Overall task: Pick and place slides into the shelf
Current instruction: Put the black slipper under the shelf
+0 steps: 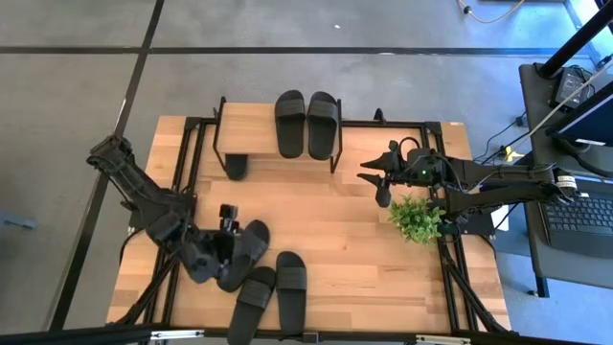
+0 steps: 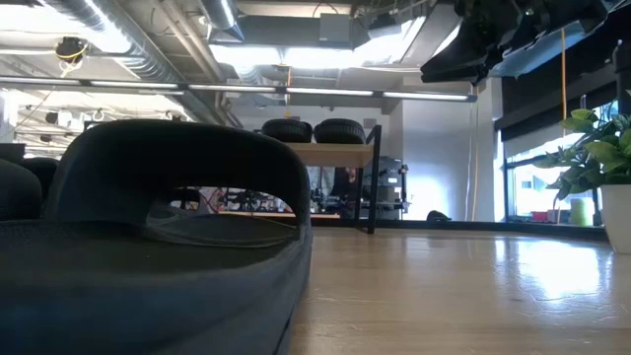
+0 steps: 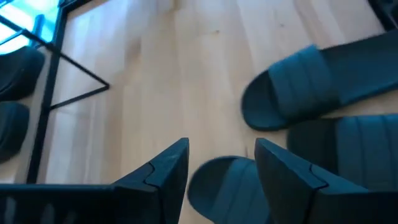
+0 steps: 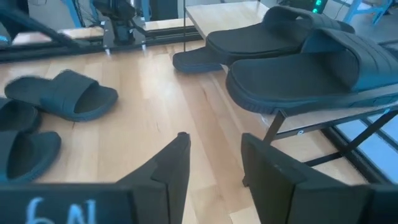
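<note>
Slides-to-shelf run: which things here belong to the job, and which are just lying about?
Job:
- shelf
- two slides on top
- slide under the shelf
- three slides on the table
- left gripper, open over one of them
- right gripper, open, beside the shelf

Lying about:
- plant
- laptop, off the table

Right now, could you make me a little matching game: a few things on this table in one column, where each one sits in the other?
Things:
1. pair of slides
2. potted plant
3. left fingers
4. single slide

Places:
A. under the shelf's top plank, at its left end
B. on the table, next to the right arm
C. on top of the shelf
D. over a slide at the table's front left

Pairs: 1-C, 2-B, 3-D, 4-A
</note>
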You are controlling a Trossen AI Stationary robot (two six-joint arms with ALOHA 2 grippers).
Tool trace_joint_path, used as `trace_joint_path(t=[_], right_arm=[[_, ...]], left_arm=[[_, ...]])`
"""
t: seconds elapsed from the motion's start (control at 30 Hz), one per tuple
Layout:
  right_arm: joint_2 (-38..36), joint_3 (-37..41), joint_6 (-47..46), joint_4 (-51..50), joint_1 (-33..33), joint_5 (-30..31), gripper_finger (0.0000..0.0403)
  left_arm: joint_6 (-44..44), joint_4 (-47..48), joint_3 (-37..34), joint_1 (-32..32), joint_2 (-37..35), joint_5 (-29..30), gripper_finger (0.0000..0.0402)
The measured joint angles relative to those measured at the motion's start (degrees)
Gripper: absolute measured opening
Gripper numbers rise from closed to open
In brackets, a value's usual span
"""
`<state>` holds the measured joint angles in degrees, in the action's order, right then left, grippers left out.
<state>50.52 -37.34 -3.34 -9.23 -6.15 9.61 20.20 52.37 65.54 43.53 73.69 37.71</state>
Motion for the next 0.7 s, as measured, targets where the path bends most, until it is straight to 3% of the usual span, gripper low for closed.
trace_joint_path(t=[0.43, 0.7], right_arm=[[0.0, 0.0, -0.9, 0.0, 0.0, 0.0, 0.0145], [0.0, 0.0, -2.5, 0.0, 0.0, 0.0, 0.0145]], left_arm=[[13.8, 13.4, 0.0, 5.7, 10.4, 0.7, 0.0176], [15.5, 14.0, 0.0, 5.7, 18.2, 0.5, 0.0176]])
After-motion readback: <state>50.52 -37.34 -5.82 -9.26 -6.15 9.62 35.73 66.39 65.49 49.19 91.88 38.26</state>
